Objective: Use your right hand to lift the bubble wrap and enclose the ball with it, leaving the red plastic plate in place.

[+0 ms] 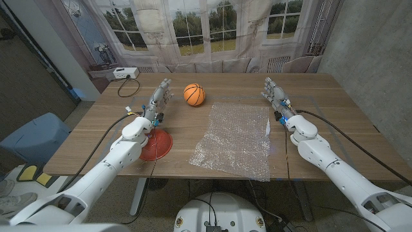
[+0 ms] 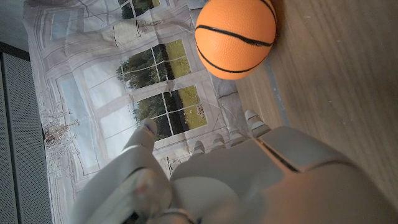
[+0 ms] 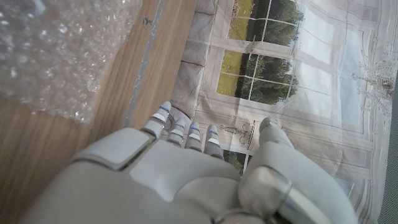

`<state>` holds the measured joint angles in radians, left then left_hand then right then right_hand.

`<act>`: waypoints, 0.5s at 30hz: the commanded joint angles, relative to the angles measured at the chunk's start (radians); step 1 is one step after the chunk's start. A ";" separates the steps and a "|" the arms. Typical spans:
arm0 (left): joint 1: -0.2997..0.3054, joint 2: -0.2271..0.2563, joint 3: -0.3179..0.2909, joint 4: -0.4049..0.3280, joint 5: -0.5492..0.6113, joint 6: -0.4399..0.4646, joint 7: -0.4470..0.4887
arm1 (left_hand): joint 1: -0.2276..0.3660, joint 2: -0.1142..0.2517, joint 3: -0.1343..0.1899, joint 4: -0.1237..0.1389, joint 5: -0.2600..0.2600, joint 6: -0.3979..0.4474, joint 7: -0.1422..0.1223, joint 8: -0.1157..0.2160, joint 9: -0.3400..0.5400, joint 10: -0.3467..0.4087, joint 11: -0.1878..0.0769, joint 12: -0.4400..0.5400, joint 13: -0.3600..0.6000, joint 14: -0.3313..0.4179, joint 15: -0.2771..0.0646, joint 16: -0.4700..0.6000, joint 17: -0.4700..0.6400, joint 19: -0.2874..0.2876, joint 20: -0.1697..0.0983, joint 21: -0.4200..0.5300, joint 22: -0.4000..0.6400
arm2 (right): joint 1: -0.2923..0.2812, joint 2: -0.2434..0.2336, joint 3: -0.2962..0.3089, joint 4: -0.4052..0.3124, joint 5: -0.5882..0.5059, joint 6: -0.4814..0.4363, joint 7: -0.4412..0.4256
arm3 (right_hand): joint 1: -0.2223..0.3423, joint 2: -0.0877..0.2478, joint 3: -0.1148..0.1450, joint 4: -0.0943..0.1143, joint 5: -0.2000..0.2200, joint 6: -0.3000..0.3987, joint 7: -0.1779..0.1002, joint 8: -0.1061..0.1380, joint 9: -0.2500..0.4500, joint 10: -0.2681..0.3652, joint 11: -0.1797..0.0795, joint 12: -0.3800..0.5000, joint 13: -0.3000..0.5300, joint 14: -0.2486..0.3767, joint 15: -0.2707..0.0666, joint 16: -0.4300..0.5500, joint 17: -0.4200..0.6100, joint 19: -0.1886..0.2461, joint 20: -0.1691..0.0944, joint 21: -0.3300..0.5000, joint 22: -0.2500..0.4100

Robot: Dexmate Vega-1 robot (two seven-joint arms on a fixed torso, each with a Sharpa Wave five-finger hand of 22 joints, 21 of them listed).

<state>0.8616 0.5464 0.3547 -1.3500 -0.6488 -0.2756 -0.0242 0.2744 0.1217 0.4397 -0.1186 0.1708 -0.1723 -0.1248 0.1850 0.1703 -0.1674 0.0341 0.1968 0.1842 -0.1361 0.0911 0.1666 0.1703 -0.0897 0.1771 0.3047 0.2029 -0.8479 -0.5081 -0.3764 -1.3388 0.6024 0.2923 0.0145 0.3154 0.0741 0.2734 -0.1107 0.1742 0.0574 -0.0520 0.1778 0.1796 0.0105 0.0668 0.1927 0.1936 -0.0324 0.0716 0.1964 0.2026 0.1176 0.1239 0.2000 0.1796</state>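
Ball (image 1: 194,94) near table's (image 1: 335,122) far edge; bubble wrap (image 1: 236,138) reaching near edge; plate (image 1: 156,145) near left edge. Both hands (image 1: 159,98) (image 1: 275,94) spread, empty.

A staged test room or lab, dressed as a home: beyond the fingertips of both robot hands hangs a wrinkled printed backdrop (image 1: 212,26) of windows, past the wooden table (image 1: 335,109); grey walls (image 1: 367,38), loose cables (image 1: 125,87).

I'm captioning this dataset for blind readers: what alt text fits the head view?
On a wooden table, a bubble wrap sheet lies flat at centre, an orange ball beyond its far left corner. The left hand and right hand wait empty either side; a red plate sits under the left forearm.
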 commanded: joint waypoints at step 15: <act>0.042 0.028 -0.017 -0.105 0.047 0.015 0.083 | 0.006 0.000 0.005 0.000 0.005 -0.032 0.004 0.004 0.005 -0.040 0.011 0.007 0.004 -0.017 0.003 0.008 0.005 0.000 0.011 0.003 0.003 | -0.030 -0.179 -0.041 -0.307 -0.454 -0.321 -0.152 | 0.015 -0.007 0.005 -0.010 0.004 -0.013 -0.006 0.006 0.005 0.000 0.010 0.006 0.005 -0.010 0.017 0.004 0.003 -0.020 0.008 -0.002 0.006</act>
<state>0.8818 0.5640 0.3448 -1.4093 -0.6187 -0.2687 0.0267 0.2743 0.1217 0.4396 -0.1186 0.1708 -0.1722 -0.1248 0.1849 0.1703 -0.1728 0.0395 0.1968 0.1841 -0.1429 0.0948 0.1705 0.1702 -0.0897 0.1769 0.3047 0.2028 -0.8394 -0.5846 -0.4036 -1.4641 0.3593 0.1643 -0.0592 0.3266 0.0730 0.2775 -0.1147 0.1742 0.0535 -0.0556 0.1778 0.1795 0.0106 0.0666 0.1927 0.1935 -0.0432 0.0822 0.1964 0.2025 0.1034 0.1304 0.1999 0.1842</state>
